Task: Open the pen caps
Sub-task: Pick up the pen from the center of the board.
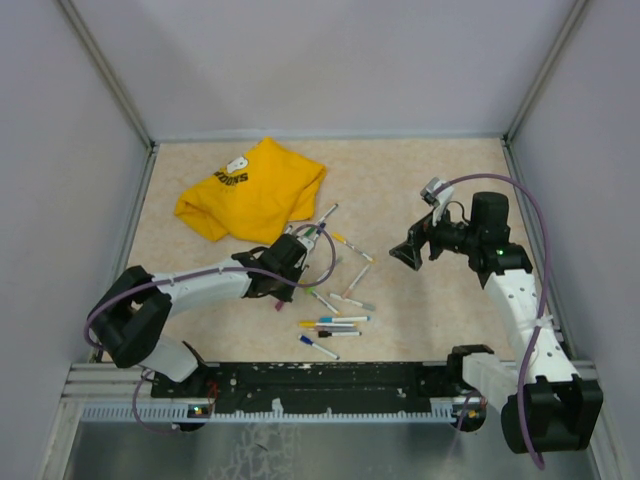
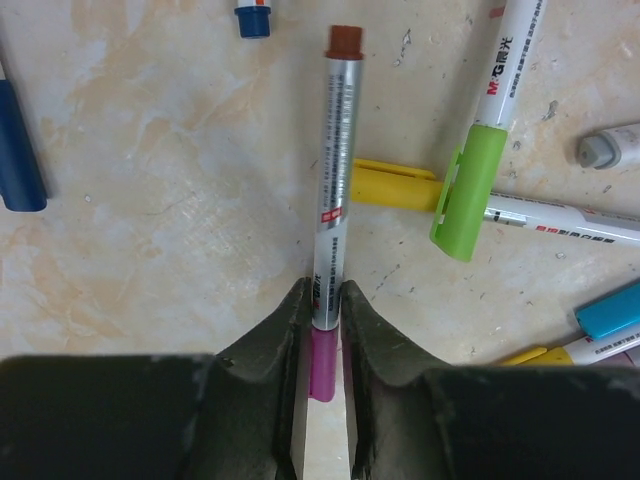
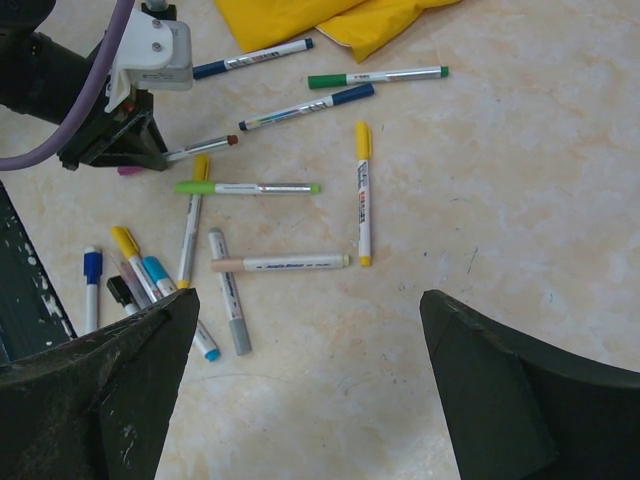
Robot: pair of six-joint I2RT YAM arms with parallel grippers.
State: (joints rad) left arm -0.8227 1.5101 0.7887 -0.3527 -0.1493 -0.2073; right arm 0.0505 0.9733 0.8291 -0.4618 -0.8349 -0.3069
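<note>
A white pen (image 2: 512, 60) with a light green cap carries the brand "M&G" in red letters along its barrel, followed by two Chinese characters. This shows in the left wrist view.

A silver pen (image 2: 335, 170) with a brown end has lines of tiny print along its barrel and a small red label lower down. None of it is sharp enough to read.

A second white pen (image 2: 570, 216), with a yellow cap, bears a short red marking that is also unreadable.

In the top view, a yellow T-shirt (image 1: 255, 190) shows black block letters and a white emblem, too small to make out.

The scattered pens (image 3: 285, 262) in the right wrist view carry fine print that cannot be read.
</note>
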